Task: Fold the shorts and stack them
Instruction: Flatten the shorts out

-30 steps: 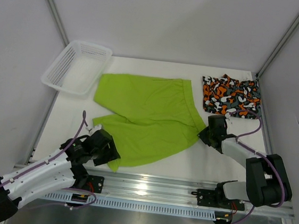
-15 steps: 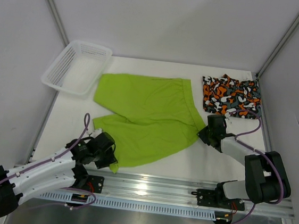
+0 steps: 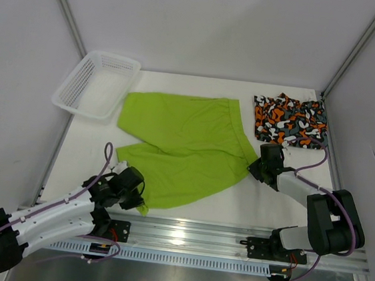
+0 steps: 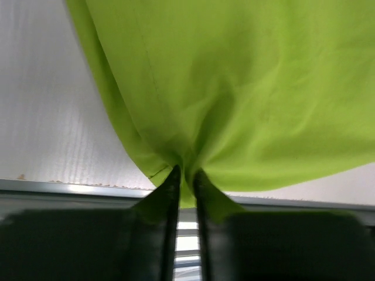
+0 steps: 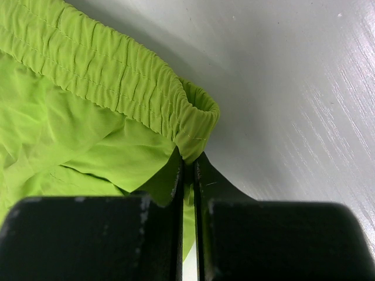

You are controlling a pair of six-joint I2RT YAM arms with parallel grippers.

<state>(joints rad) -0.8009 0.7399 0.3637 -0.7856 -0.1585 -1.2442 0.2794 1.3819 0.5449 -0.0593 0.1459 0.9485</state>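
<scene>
White walls are closing in a pale surface (image 3: 288, 205). From above I am seeing the lime green shorts (image 3: 187, 147) lying spread flat across its middle. The camo shorts (image 3: 290, 121) are sitting compact in the far right corner, near the green waistband and well apart from a white mesh basket (image 3: 77, 102) at far left. The left jaws are sitting at the near leg hem, the right jaws at the waistband's near end.

Through the left wrist camera I am watching the left jaws pinching a puckered hem corner beside the metal rail (image 4: 70, 188).

Through the right wrist camera the right jaws are pressing together on the elastic waistband's corner. I am judging this cloth light, limp and slightly slick, so hems and corners are offering the surest hold.
</scene>
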